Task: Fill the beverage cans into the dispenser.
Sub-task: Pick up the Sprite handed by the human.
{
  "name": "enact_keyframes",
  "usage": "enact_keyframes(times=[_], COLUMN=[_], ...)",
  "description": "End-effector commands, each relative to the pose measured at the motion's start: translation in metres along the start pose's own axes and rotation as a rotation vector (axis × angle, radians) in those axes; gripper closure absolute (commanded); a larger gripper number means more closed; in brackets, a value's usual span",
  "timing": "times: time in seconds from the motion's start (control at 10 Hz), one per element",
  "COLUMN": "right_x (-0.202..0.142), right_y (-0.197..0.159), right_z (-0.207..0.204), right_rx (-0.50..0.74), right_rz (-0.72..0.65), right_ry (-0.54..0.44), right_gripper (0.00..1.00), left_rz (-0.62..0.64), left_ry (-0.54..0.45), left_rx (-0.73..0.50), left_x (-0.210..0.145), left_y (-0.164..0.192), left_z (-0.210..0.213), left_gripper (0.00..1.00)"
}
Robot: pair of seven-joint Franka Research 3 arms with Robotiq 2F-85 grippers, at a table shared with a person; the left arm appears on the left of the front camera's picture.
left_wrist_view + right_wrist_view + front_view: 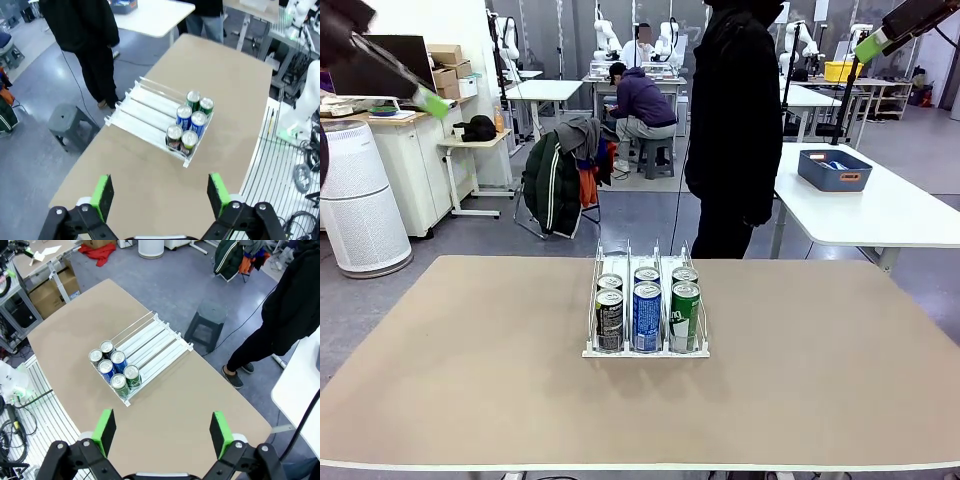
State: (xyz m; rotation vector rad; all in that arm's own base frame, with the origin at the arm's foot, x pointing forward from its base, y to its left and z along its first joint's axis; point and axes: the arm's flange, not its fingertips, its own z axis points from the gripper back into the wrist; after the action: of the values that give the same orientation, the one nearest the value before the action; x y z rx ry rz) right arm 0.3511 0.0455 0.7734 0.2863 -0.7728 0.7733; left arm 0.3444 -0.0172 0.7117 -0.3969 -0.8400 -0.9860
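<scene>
Your left claw and right claw gape empty; the beverage cans at the dispenser's 6 o'clock end look slick and dentable, so grip mid-body.

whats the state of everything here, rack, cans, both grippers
dispenser, flat on the table, two cans in each lane at the robot's end, far ends bare
black cans, upright, left lane
blue cans, upright, middle lane
green cans, upright, right lane
left gripper, high above the table, jaws open, empty
right gripper, high above the table, jaws open, empty
</scene>
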Motion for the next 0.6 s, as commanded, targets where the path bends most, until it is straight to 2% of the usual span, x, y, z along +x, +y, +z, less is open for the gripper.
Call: enact_keyframes(times=[0.0,0.1,0.3,0.4,0.5], right_x=[0.001,0.001,0.001,0.001,0.001], right_y=[0.001,0.001,0.001,0.001,0.001], right_z=[0.0,0.0,0.0,0.0,0.0], right_rx=[0.0,0.0,0.0,0.0,0.0], right_rz=[-0.009,-0.009,-0.009,-0.009,-0.009], right_ry=[-0.004,-0.004,-0.004,-0.004,-0.004], right_gripper=[0.0,0.0,0.0,0.0,0.0], left_rz=[0.114,0.145,0.093,0.072,0.103], left_ry=[0.04,0.058,0.098,0.112,0.05], left_rx=[0.055,0.132,0.208,0.255,0.157], left_x=[0.025,0.038,0.064,0.068,0.056], left_y=[0.013,0.012,0.02,0.008,0.018], left_z=[0.012,0.016,0.028,0.018,0.025], left_gripper=[0.0,0.0,0.0,0.0,0.0])
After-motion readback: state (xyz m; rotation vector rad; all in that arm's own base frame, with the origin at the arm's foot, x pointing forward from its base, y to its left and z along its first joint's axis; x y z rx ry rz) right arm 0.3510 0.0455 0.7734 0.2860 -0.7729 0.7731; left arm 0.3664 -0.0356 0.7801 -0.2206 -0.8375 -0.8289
